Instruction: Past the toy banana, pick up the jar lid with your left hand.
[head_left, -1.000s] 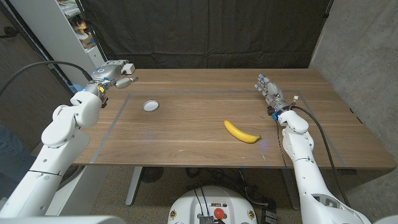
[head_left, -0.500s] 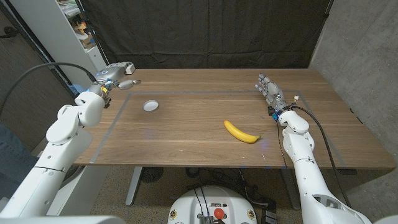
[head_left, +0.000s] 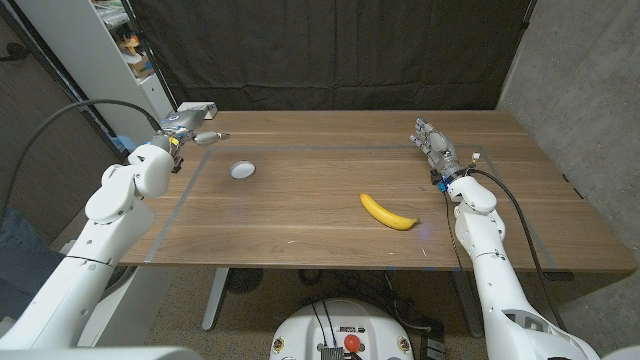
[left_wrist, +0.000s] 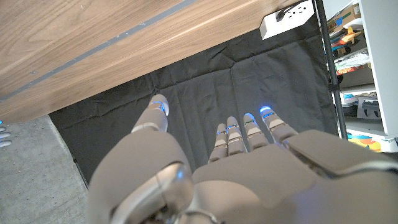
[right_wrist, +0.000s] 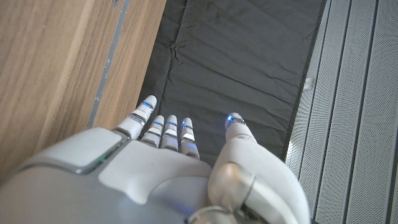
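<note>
A small white jar lid (head_left: 241, 170) lies on the wooden table (head_left: 330, 215) left of centre. The yellow toy banana (head_left: 388, 212) lies to the lid's right and nearer the front edge. My left hand (head_left: 193, 124) hovers over the far left corner, behind and left of the lid, fingers apart and holding nothing; from its wrist camera my left hand (left_wrist: 205, 168) shows spread fingers toward the black curtain. My right hand (head_left: 432, 145) is at the right side of the table, fingers extended, nothing in it; my right hand (right_wrist: 168, 168) also shows in its wrist view.
A black curtain (head_left: 330, 50) hangs behind the table. A white shelf unit (head_left: 125, 50) with small items stands at the far left. A white power strip (left_wrist: 287, 17) is at the table's edge in the left wrist view. A grey wall panel (head_left: 575, 90) is on the right.
My left arm has moved lower, bringing the hand down a little over the far left corner of the table. The right arm, lid and banana have not moved.
</note>
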